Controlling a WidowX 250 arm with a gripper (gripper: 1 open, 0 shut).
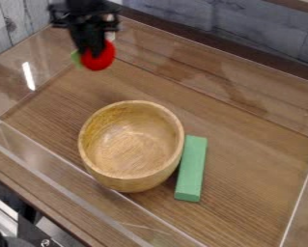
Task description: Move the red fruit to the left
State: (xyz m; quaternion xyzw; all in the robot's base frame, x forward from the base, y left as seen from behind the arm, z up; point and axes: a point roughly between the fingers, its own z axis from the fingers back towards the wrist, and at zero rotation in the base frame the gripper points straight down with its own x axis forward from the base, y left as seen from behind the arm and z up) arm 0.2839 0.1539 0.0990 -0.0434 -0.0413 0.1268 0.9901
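Near the wooden table's [246, 106] far-left corner, the black gripper [92, 48] clamps the round red fruit [98, 57]. Toward the front edge sits a round grained wooden bowl [130, 145], a flat green rectangular block [192, 168] just beside it.

**Red, green and wood tones on a brown grained table**

The red fruit [99, 57] at far left is bright red with a green leaf piece. The gripper [92, 42] above it is black. The bowl [130, 145] is pale wood with darker grain. The block [192, 168] right of it is plain green. The table [246, 116] is brown woodgrain; the walls [27, 72] are clear.
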